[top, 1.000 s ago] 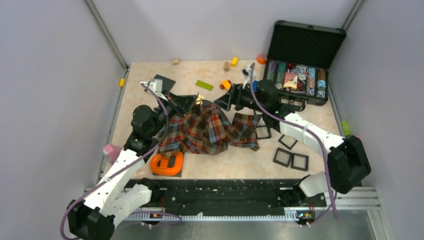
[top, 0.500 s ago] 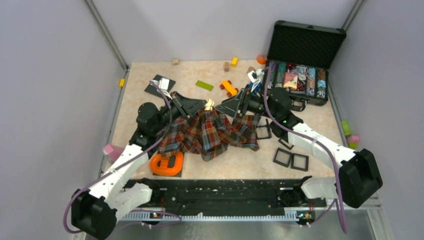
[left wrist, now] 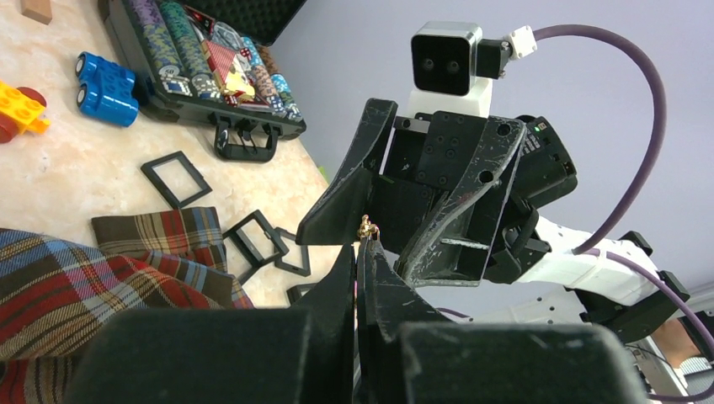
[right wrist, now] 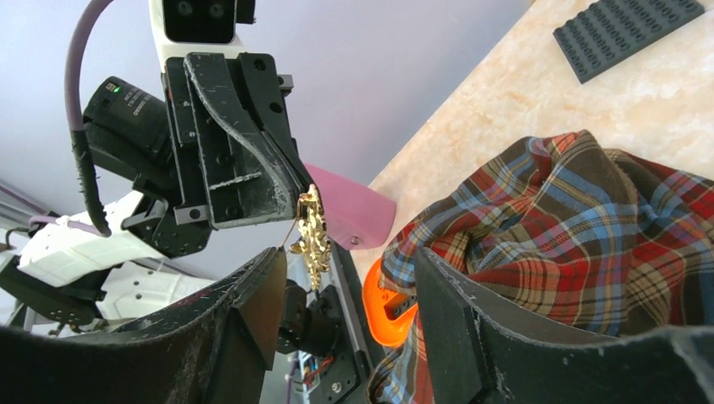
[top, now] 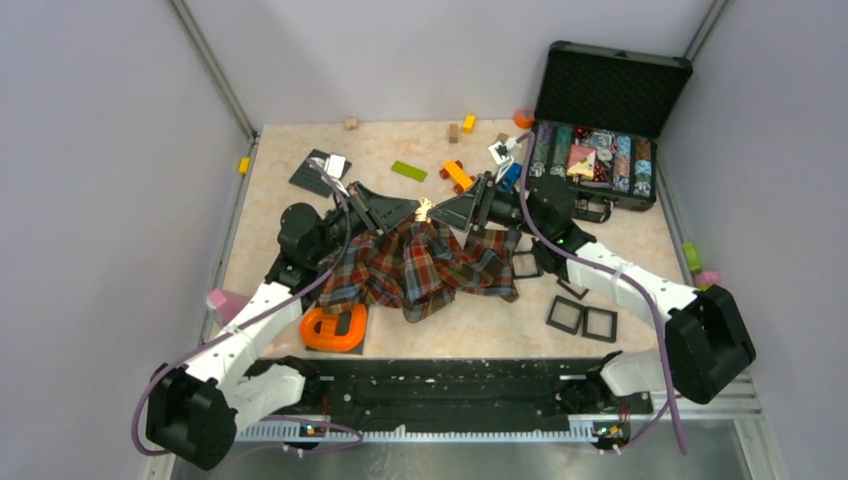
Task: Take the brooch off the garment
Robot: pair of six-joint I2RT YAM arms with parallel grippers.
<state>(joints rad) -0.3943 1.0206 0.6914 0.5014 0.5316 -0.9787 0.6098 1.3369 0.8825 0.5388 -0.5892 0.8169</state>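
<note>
Brooch (right wrist: 311,234) is pinched in the closed tips of the left gripper (left wrist: 359,246), held up well above the garment (top: 420,265), apparently already free of it. From the right, the right gripper (right wrist: 345,261) faces it, jaws spread, likely to assist.

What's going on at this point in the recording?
Two robot arms meet above the large red, navy and green plaid cloth shirt, which is bunched on the table. The left end effector is shut on the tiny gold flower-shaped brooch and holds it in the air. The right end effector faces it, open and gripping nothing. In the wrist views no cloth touches the brooch, so it looks already off the shirt.
</note>
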